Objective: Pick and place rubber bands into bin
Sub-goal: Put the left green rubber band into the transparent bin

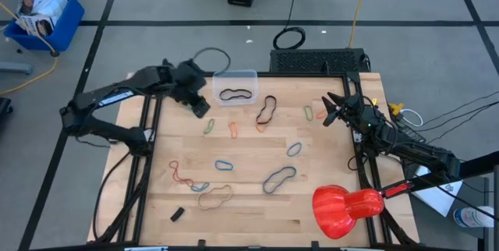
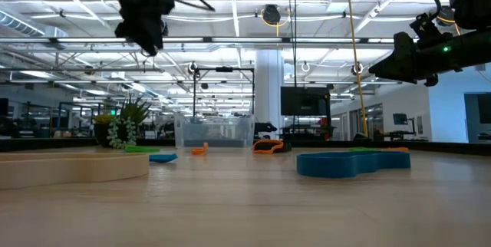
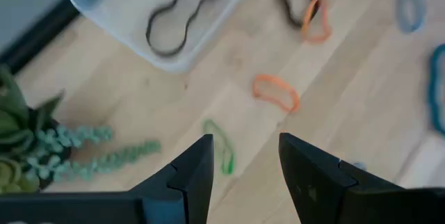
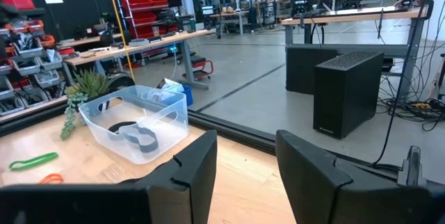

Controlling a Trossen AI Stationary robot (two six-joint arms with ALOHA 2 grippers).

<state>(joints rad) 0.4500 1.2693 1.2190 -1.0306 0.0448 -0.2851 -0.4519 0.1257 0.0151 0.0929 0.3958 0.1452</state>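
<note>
Left tool (image 1: 201, 106): raised above the tabletop (image 1: 249, 204) near its far left part, just beside the bin (image 1: 235, 86). Its fingers (image 3: 191, 175) stand apart with nothing between them; in the left wrist view a green band (image 3: 221, 147) lies on the wood below the gap.

Right tool (image 1: 330, 111): raised at the right edge of the tabletop, pointing toward the centre. Its fingers (image 4: 191, 165) are parted and hold nothing.

Bin: clear tub at the far edge of the tabletop, left of centre. One black rubber band (image 1: 238, 93) lies inside on its floor, seen in the high and both wrist views.

Rubber bands outside the bin, loose on the wood:
- a dark loop with an orange one against it (image 1: 266, 111), just right of the bin;
- an orange band (image 1: 233, 129) and the green band between the bin and the middle;
- a small band (image 1: 309, 112) near the right tool;
- blue bands (image 1: 294, 150) and (image 1: 224, 164) in the middle;
- a larger dark-blue loop (image 1: 278, 179) nearer the front;
- a red band (image 1: 179, 174) and a tan band (image 1: 214, 197) at front left.

Other items: a small black block (image 1: 177, 214) at front left; a red object (image 1: 346, 208) at front right; a plant (image 3: 28, 147) beside the bin.

Writing: no legible brand, label or lettering on the bin, bands or arms.
</note>
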